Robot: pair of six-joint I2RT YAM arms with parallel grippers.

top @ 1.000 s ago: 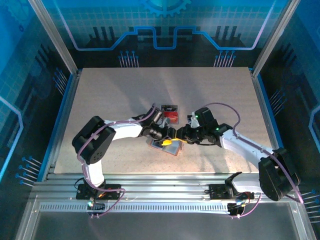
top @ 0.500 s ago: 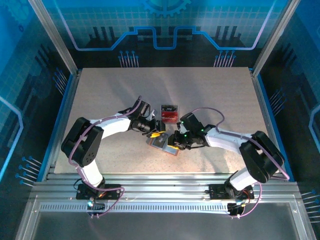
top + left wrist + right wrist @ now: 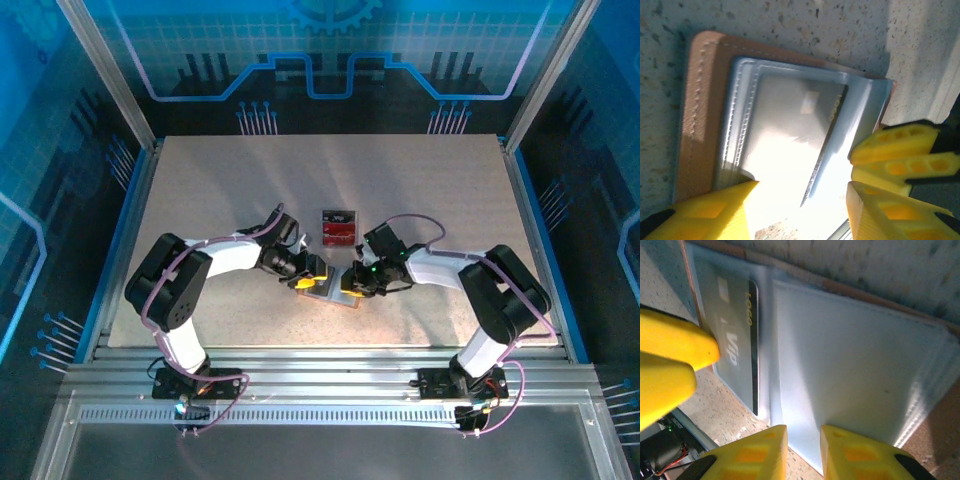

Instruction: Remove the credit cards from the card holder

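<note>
Card holder [image 3: 700, 110] clamped at its edge by right gripper [image 3: 802, 432], kept spread; left gripper [image 3: 801, 186] held open over pocketed credit card [image 3: 732, 325] for extraction.

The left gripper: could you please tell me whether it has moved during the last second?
Yes. The left gripper has shifted to the picture's left: earlier directly below the red cards, now below and left of them.
</note>
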